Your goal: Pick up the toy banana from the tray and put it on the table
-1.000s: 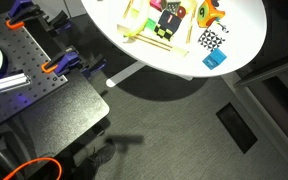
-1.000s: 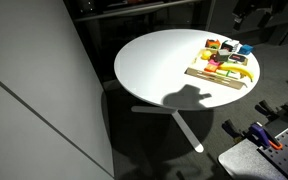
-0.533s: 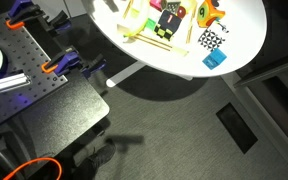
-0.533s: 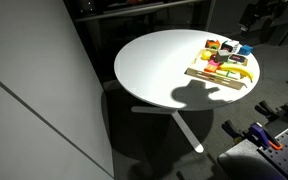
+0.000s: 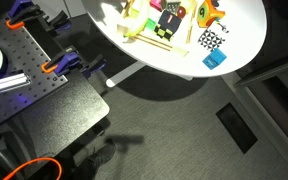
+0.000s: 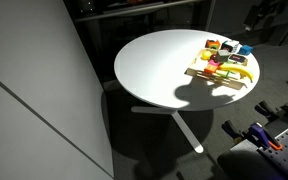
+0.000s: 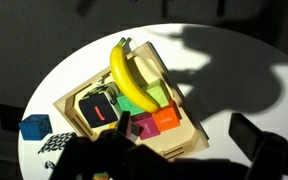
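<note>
The toy banana (image 7: 126, 72) is bright yellow and curved. It lies across coloured blocks in the pale wooden tray (image 7: 181, 138) on the round white table (image 7: 229, 75). In the wrist view my gripper (image 7: 179, 152) is open and empty above the tray's near corner, with dark fingers (image 7: 252, 140) on either side. The banana is up and to the left of it, and nothing touches it. The banana (image 6: 240, 73) and the tray (image 6: 196, 72) also show in an exterior view, at the table's right side. The arm (image 6: 263, 14) hangs above them.
A blue block (image 5: 215, 59), a black-and-white checkered card (image 5: 211, 40) and an orange-and-yellow toy (image 5: 206, 12) lie on the table beside the tray (image 5: 176, 46). A black perforated workbench (image 5: 24, 65) with orange clamps stands below the table. The white top (image 6: 154, 70) is bare left of the tray.
The arm's shadow on the table has slid toward the tray, and the arm has shifted slightly above it. The banana and the tray have not moved.
</note>
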`<state>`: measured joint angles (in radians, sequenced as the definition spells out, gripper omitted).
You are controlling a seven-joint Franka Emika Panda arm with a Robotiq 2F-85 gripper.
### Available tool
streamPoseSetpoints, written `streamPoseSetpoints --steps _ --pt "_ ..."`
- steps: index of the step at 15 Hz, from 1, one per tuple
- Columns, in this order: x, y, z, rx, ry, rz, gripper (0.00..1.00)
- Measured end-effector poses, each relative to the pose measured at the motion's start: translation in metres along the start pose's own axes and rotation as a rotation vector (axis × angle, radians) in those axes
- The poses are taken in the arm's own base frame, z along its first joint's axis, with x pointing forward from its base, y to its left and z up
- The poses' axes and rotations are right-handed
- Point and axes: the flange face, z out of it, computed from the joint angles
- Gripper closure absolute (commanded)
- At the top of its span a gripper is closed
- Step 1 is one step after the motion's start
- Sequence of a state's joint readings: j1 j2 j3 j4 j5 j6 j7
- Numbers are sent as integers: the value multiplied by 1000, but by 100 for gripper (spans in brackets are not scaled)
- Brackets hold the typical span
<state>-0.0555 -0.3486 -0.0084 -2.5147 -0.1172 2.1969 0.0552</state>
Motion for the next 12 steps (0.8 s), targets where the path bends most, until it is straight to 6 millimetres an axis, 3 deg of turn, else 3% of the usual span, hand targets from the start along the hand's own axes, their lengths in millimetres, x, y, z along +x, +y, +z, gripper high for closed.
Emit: streamPoseSetpoints --steps 7,12 --pt "0 1 2 1 -4 4 0" --pt "8 18 24 8 -28 42 0"
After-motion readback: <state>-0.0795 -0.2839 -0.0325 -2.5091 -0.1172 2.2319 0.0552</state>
